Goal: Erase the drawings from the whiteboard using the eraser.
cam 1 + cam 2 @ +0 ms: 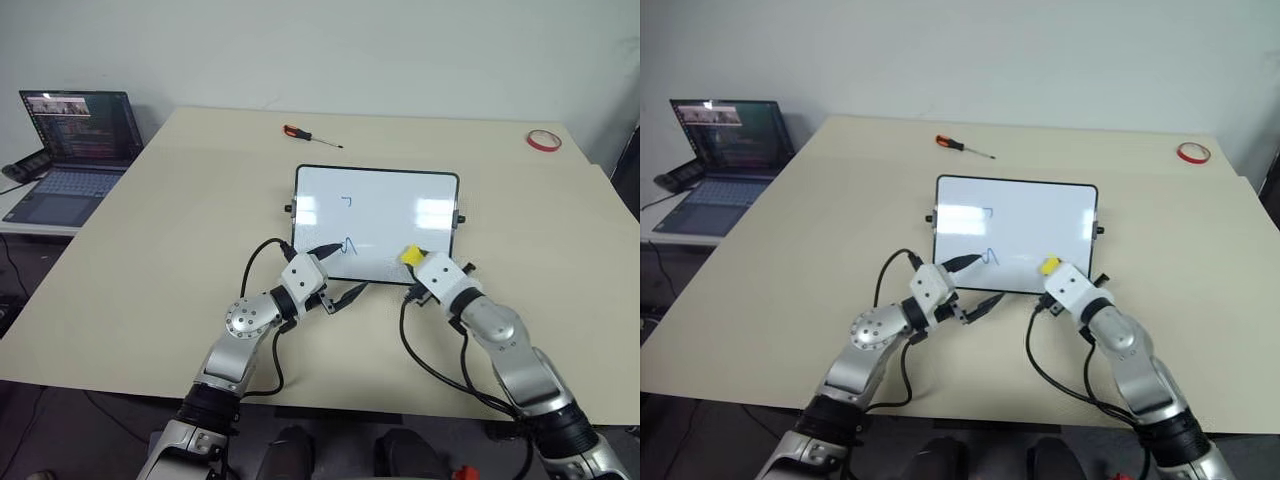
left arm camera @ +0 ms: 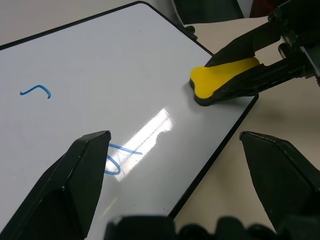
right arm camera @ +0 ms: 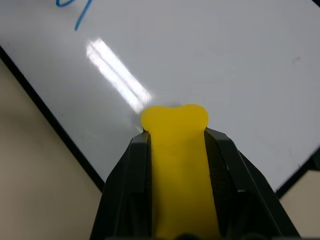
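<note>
Whiteboard (image 1: 377, 224) lies flat mid-tabletop (image 1: 150, 250), long side across, in reach of both arms. Head views: right end effector (image 1: 413, 262) is clamped on the eraser (image 1: 411, 255), whose yellow tip sits on the board's near right area. Left end effector (image 1: 335, 272) has its fingers apart, straddling the board's near edge left of centre, probably to keep the board from sliding under the wiping. Two drawings are legible: a hook (image 1: 347, 200) farther up and a loop (image 1: 349, 245) near the left fingertip. Screwdriver (image 1: 310, 135), red tape ring (image 1: 544, 140) and laptop (image 1: 75, 150) lie well apart from the work.

Left wrist view: open fingers (image 2: 75, 175) flank the board's edge; the loop (image 2: 117, 157) is just beside one finger, and the eraser (image 2: 222, 80) is held dark side down near the corner.

Right wrist view: fingers (image 3: 132, 175) pinch the eraser (image 3: 177, 160) by its long sides, leaving the tip free to press the board. Loop stroke (image 3: 82, 12) unerased, away to the left.
</note>
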Motion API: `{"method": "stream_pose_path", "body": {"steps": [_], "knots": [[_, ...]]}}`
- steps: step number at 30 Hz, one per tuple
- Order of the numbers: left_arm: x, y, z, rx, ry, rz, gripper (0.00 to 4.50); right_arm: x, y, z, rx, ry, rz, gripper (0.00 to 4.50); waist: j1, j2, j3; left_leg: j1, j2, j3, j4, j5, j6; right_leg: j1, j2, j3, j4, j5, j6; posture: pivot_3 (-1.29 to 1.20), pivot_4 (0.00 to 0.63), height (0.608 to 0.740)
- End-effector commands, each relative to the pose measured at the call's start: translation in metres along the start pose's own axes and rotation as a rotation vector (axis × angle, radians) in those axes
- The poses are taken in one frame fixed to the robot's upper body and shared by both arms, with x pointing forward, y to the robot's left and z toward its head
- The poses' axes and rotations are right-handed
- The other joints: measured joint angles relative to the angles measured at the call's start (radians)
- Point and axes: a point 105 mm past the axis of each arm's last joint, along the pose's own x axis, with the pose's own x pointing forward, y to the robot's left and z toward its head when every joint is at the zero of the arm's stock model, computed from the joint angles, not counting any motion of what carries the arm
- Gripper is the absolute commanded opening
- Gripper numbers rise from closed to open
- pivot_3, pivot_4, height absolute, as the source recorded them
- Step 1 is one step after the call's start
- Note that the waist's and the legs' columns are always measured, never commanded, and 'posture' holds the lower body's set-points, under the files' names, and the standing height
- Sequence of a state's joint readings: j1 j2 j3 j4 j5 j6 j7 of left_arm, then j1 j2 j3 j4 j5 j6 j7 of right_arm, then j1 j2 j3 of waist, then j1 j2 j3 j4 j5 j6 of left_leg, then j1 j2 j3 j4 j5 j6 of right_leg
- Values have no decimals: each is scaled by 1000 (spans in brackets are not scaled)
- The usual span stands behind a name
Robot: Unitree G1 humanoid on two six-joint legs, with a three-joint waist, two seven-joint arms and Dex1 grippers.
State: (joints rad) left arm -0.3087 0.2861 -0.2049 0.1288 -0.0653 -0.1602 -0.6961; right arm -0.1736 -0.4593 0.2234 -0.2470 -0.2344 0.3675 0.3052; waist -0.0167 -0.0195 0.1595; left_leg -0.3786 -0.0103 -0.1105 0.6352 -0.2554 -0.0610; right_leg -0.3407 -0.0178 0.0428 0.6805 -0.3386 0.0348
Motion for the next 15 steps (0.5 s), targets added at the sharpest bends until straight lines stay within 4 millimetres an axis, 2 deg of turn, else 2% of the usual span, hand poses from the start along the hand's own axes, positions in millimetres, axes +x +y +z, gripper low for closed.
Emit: {"method": "stream_pose_path", "body": {"steps": [1,6,10,15], "knots": [[8,-4,10,8,-50,-39,4500,-20,-9,-49,14,211,-42,1164,2,0,0,0,0,0,0,0,0,0,0,0,0,0,0,0,150,740],[14,-12,7,-12,-63,-94,4500,-39,-13,-54,36,249,-88,1164,0,0,0,1,0,0,0,0,0,1,0,0,0,0,0,0,150,740],[14,-12,6,-18,-66,-115,4500,-50,-20,-47,68,237,-131,1164,-3,0,0,0,0,0,0,0,0,0,0,0,0,0,0,0,150,740],[15,-10,3,-19,-64,-120,4500,-43,-27,-12,201,69,-153,1164,-13,0,2,-1,0,1,-2,0,0,-3,0,0,0,0,0,0,150,740]]}}
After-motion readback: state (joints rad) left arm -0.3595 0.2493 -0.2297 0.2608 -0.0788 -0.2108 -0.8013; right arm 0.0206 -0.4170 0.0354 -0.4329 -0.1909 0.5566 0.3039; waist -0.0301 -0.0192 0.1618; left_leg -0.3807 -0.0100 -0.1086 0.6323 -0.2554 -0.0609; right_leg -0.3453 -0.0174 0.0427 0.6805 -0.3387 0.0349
